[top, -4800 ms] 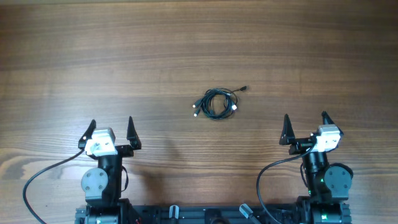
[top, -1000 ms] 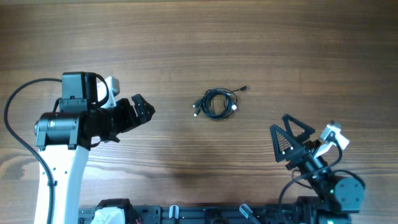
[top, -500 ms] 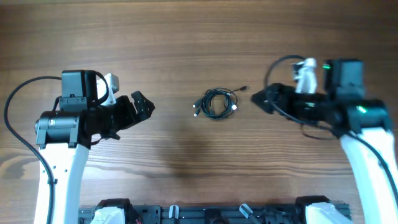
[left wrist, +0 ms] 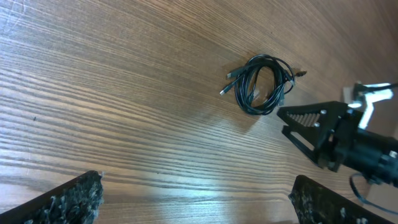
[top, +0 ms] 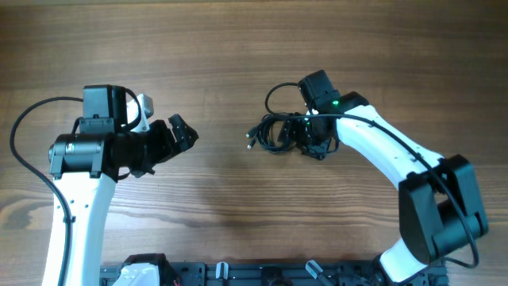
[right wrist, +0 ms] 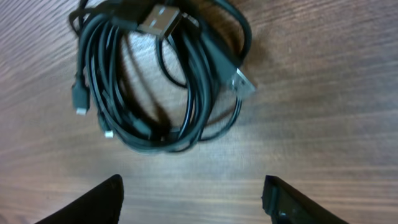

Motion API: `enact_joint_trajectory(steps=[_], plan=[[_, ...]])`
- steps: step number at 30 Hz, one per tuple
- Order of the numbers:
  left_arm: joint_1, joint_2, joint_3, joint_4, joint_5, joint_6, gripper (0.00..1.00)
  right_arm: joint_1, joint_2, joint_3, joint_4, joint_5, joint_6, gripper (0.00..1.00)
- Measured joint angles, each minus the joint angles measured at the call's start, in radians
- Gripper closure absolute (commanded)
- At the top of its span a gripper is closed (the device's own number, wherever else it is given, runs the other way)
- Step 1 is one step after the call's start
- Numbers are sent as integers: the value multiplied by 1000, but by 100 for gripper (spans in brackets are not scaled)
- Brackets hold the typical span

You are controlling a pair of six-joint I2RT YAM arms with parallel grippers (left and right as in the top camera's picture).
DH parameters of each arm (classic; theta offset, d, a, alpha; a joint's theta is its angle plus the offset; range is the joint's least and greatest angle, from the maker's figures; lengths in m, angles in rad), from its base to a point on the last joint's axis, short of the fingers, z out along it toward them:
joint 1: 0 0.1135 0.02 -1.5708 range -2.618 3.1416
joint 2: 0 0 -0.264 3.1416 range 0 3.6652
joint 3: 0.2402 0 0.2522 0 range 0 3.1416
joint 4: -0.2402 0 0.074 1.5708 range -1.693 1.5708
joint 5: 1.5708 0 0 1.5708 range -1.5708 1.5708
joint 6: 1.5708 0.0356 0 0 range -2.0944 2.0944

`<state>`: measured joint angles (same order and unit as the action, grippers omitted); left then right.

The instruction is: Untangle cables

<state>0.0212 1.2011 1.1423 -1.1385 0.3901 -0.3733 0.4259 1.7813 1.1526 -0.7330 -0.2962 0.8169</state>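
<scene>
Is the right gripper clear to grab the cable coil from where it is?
Probably yes: the right gripper hangs just over the cable coil, jaws apart and empty, nothing between them.

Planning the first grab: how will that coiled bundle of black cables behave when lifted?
The cables are thin, loosely looped strands, so they will probably sag rather than keep their coil. The loops overlap, so lifting one likely drags the rest. The silver plug may dangle and swing.
</scene>
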Motion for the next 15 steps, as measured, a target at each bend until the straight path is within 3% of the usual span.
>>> enact_joint_trajectory(steps=[3, 8, 13, 15], plan=[[0, 0, 0, -1, 0, 0, 0, 0, 51, 0, 48, -2, 21, 47], [0, 0, 0, -1, 0, 0, 0, 1, 87, 0, 78, 25, 33, 71], [0, 0, 0, -1, 0, 0, 0, 1, 94, 0, 84, 40, 31, 72], [0, 0, 0, -1, 0, 0, 0, 1, 94, -8, 103, 40, 30, 81]])
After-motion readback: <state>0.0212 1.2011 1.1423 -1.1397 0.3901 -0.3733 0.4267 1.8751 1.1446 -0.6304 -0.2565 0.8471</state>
